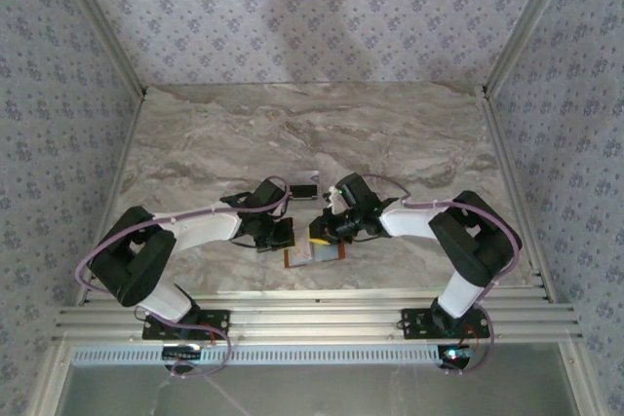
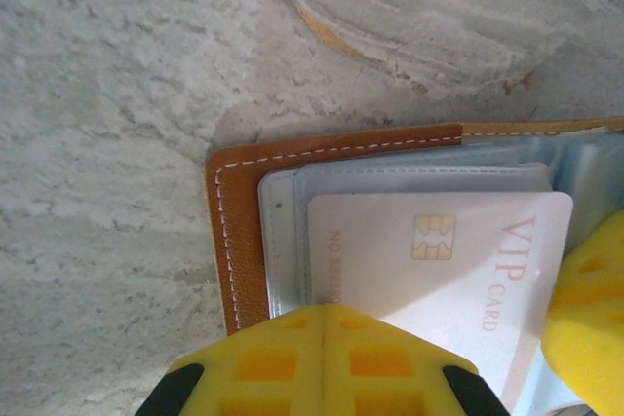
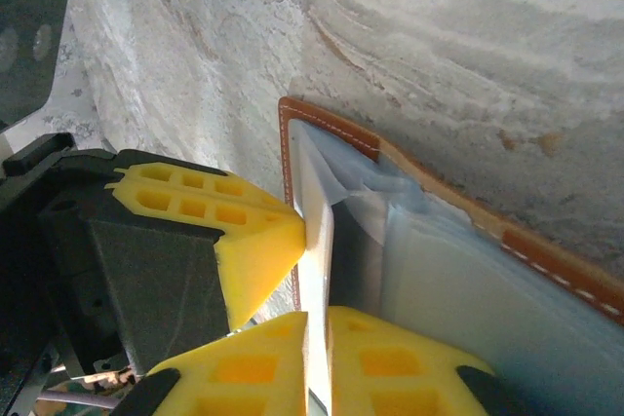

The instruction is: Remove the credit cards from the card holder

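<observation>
Leather card holder: lying open on marble table.
Left gripper: clenched, tips pressing on holder.
Right gripper: part open around whitish VIP credit card's edge.

The right hand sits at the bottom edge, its two yellow pads parted around a thin whitish credit card seen almost edge-on. The card rises out of the clear sleeves of the card holder, whose brown stitched border lies flat on the marbled table. From the left, the yellow tip of the left hand touches the card's face, just beside the holder's corner.
</observation>
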